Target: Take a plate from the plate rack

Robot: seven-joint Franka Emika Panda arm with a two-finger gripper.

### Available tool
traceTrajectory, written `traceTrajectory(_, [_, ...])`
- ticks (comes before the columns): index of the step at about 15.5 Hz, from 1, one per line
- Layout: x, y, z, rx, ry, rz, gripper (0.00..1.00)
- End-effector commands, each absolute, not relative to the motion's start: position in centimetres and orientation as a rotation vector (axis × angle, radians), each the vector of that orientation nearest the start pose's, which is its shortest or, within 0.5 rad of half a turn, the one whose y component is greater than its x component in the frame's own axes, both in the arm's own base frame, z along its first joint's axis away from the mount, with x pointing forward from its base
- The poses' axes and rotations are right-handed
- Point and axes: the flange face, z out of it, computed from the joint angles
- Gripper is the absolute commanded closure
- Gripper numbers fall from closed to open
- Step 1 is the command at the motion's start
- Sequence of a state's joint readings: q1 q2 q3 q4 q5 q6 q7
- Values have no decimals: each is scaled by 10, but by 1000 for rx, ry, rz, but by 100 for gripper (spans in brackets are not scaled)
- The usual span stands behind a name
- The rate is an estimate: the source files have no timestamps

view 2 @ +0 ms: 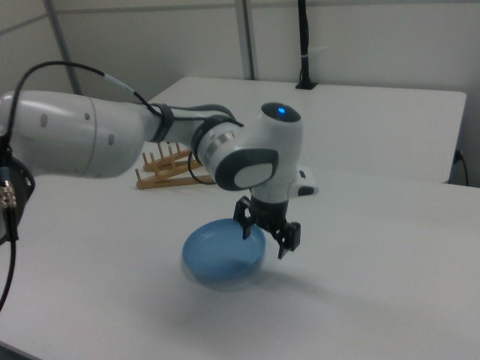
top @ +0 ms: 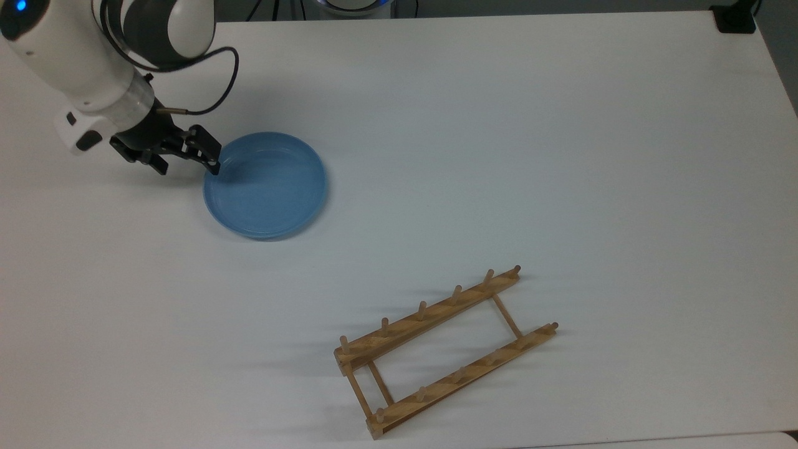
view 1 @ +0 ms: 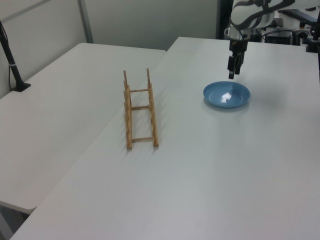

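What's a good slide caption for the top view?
Open gripper beside the blue plate lying flat on the white table, apart from the bare wooden rack.

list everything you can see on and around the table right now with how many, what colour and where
Round light-blue plastic-looking plate: one, light blue, lying flat on the white table toward the top view's left, apart from the rack.
Light-brown wooden plate rack with two pegged rails: one, light brown, nothing in it, toward the top view's lower middle.
White table: one, white, under the plate and the rack.
Second white table: one, white, beside the first at the left view's left.
Black post on a flat base: one, black, on the second table at the left view's left edge.
Robot arm: one, white and grey, at the top view's upper left.
Gripper: one, black, fingers open, at the plate's rim on the top view's left, holding nothing.
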State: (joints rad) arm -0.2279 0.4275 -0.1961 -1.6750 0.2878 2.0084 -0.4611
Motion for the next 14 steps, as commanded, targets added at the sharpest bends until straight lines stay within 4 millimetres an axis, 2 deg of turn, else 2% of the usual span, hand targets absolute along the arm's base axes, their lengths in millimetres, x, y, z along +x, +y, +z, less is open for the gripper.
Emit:
traceTrajectory(1, [611, -195, 435, -3001, 116, -62, 0])
traceTrajectory(5, [601, -108, 500, -3115, 74, 35, 0])
traceTrajectory(8, [593, -60, 536, -3131, 36, -24, 0])
traceTrajectory(10, [589, -48, 548, -3127, -5, -46, 0])
traceTrajectory(12, [589, -30, 547, -3124, -40, -41, 0])
traceTrajectory(14, [591, -30, 543, -3126, -41, -36, 0])
